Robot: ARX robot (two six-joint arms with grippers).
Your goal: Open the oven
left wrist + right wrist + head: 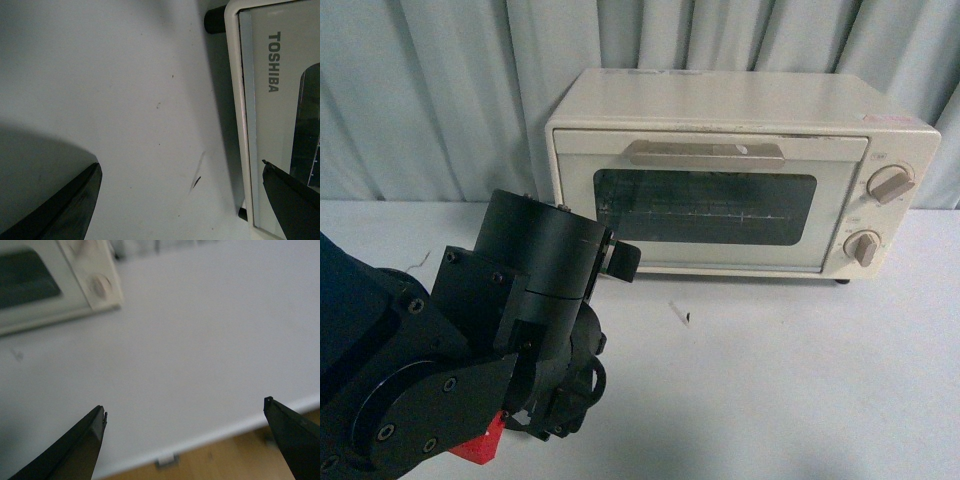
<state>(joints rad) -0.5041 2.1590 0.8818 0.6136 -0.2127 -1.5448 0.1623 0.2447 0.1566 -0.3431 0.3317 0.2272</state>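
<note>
Handle [706, 152] of the shut oven [720, 100] runs horizontally, up-right of the nearer left end effector [180, 165]; it and the right end effector [185, 407] both gape empty

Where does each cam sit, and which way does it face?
Front: on the body, facing the oven on the table; the left arm fills the lower left.
Left wrist: on that arm, looking past the open left gripper at table and oven door.
Right wrist: on its own arm, open right gripper over the table edge; a knob and floor show.
Shared: front and left wrist both show the dark mark before the oven.
</note>
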